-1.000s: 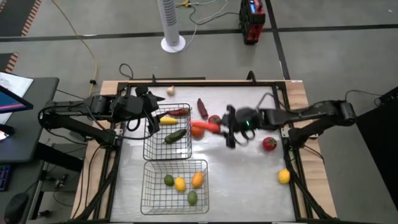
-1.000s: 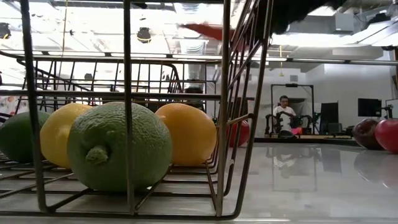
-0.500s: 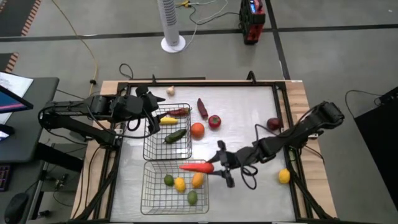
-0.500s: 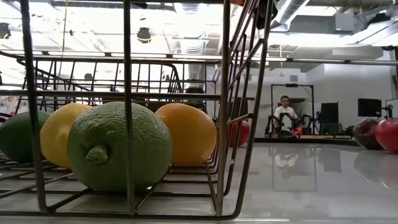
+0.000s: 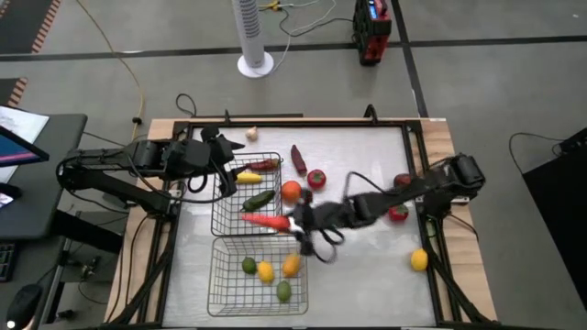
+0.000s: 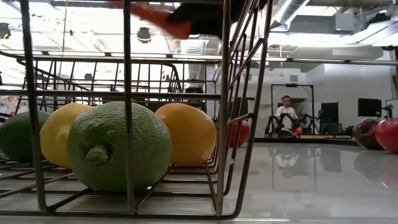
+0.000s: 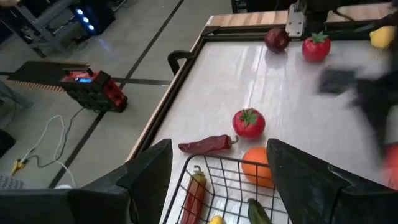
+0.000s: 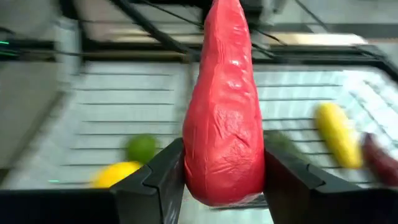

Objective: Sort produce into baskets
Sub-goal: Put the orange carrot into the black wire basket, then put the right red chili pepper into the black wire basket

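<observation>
High view: the right end effector (image 5: 298,225) is pinched on the carrot (image 5: 261,220), holding it in the air over the near edge of the far basket (image 5: 223,197), with the tip reaching away from the arm. That basket already holds a yellow piece, a red chilli and a green cucumber (image 5: 258,199); the near basket (image 5: 220,275), just below the end effector, holds the round fruits. To do the step well, bring the carrot fully inside the far basket's rim, lower it toward a bare patch of grid beside the cucumber, and release only once it is clear of the wire. The left end effector (image 5: 220,149) waits spread at the far corner of the same basket, so room on that side is tight.

Low view: the carrot's orange tip (image 6: 165,18) hangs well above the fruit basket's top wire.

Left wrist view: an orange (image 7: 258,167) sits just outside the far basket wall, a tomato (image 7: 249,122) beyond it; open tabletop (image 7: 298,99) lies past them.

Right wrist view: both fingers (image 8: 155,180) press the carrot's thick end, tip pointing ahead
</observation>
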You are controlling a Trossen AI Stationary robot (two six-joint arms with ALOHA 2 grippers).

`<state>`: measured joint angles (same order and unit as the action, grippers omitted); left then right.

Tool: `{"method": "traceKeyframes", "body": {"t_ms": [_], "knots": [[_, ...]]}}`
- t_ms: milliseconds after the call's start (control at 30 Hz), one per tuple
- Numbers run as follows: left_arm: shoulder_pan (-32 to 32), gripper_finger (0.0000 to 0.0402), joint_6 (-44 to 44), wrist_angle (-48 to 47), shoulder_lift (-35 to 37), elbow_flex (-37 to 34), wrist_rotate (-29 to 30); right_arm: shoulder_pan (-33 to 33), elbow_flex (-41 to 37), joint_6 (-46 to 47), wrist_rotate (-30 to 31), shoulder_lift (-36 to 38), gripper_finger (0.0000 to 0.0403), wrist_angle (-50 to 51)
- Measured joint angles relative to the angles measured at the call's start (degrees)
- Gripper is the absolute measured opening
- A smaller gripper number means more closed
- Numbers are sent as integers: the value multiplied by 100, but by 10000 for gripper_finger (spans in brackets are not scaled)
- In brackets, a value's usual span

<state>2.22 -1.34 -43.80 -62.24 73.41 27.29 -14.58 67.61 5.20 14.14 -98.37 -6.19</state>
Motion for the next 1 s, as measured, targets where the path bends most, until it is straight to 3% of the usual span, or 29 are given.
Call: {"method": "traceKeyframes", "body": {"t_ms": [100, 267, 467, 733, 1000], "knots": [[0, 249, 22, 107, 0, 0, 2, 387, 343, -193, -128, -332, 219, 164], [-1, 249, 109, 143, 0, 0, 1, 932, 945, -357, -837, -651, 252, 468], [0, 249, 76, 126, 0, 0, -65, 1284, 1199, -430, -1409, -562, 283, 1458], [3, 249, -138, 57, 1, 0, -303, 1646, 347, -826, -349, 629, 287, 2062], [9, 249, -70, 76, 1, 2, -280, 2377, -1341, -663, 224, 1257, 286, 1007]]}}
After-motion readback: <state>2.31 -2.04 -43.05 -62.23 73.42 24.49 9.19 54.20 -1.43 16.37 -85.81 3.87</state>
